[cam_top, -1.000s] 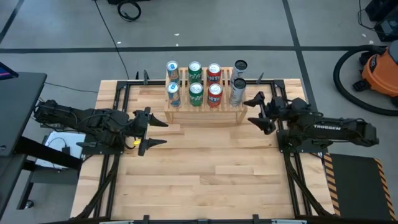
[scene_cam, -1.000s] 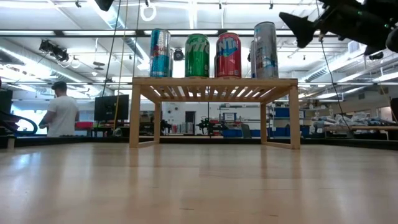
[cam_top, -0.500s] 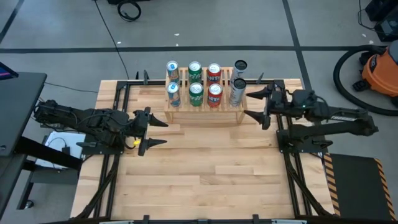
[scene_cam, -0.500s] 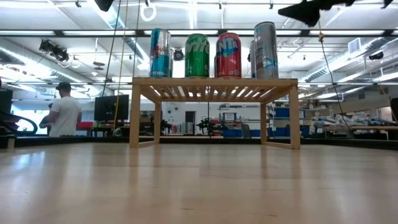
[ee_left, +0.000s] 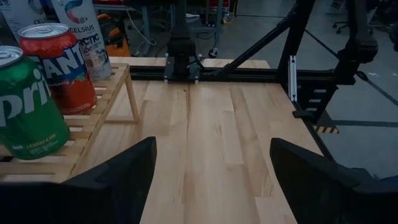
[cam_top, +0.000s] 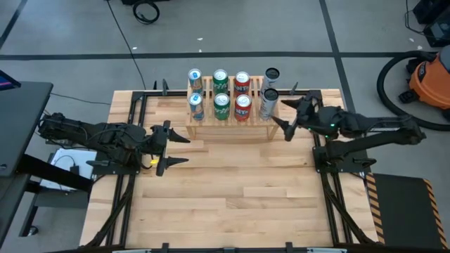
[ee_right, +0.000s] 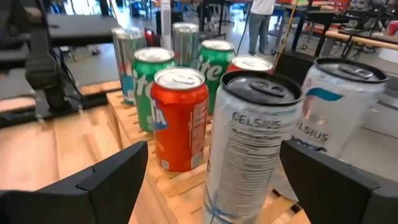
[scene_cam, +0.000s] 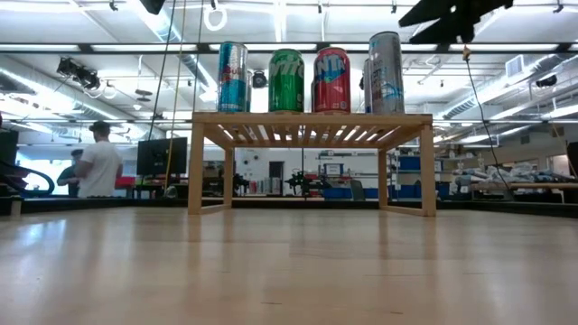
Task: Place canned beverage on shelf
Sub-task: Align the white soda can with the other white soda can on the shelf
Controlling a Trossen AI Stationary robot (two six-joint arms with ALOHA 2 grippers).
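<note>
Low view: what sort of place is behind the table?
Probably a robotics lab or workshop: open ceiling with strip lights, workbenches with equipment, and a person in a white shirt standing at the left.

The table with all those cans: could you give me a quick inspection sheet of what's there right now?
Surface: light wood plank table, bare in front.
Job's things: light slatted wooden shelf holding eight cans in two rows: blue, green, red, and tall silver Celsius cans.
Clutter: nothing seen.
Grippers: right gripper open beside the silver cans, holding nothing; left gripper open, waiting left of the shelf.
Cables: black cable on the floor behind.
Surroundings: orange vacuum; a person in the room.
</note>
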